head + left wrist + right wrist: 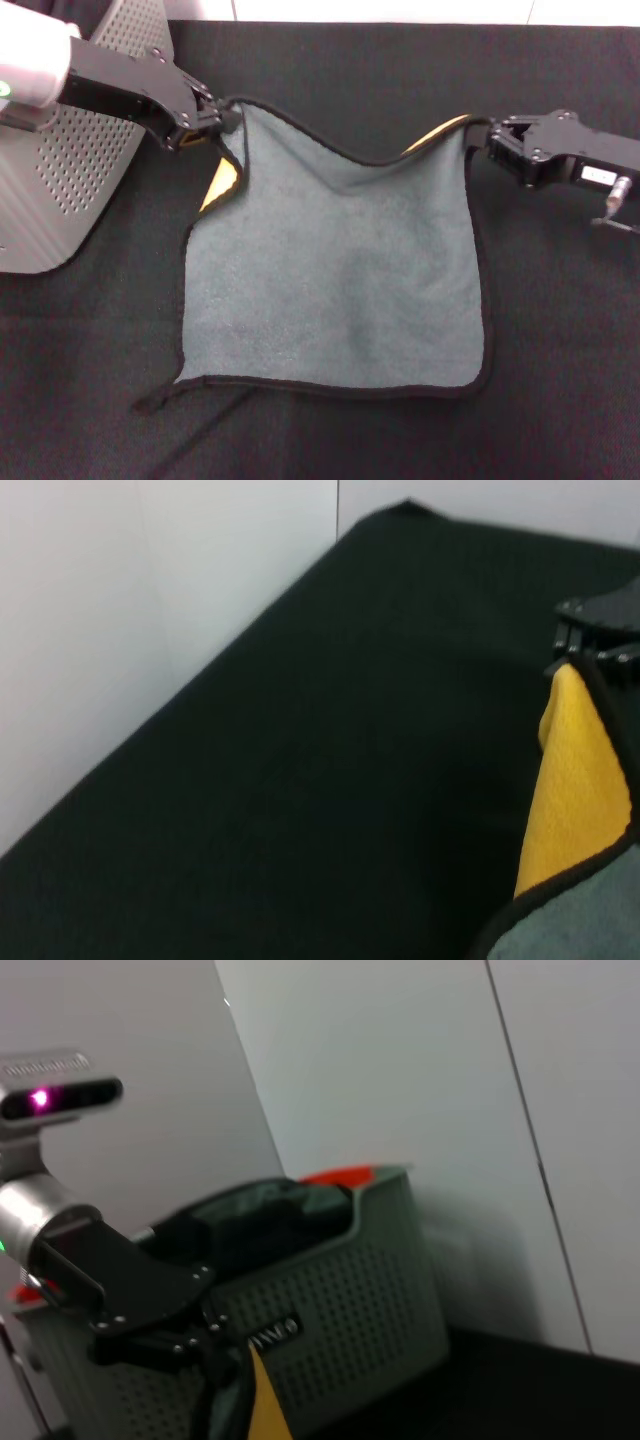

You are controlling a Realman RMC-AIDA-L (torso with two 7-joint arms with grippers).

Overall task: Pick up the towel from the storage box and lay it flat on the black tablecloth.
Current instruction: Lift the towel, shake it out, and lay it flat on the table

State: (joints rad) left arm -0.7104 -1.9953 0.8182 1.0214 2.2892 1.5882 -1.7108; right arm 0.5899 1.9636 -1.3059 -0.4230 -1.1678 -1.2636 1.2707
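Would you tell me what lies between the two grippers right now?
In the head view, the towel spans between the left gripper and right gripper.

Left end effector point(205, 1345) pinching towel corner point(262, 1410), yellow underside showing, perforated grey storage box point(370, 1290) behind, dark fabric inside

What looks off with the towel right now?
The towel isn't flat: both grippers, left and right, hold its far corners, where yellow backing shows, and the near-left corner is curled on the black tablecloth.
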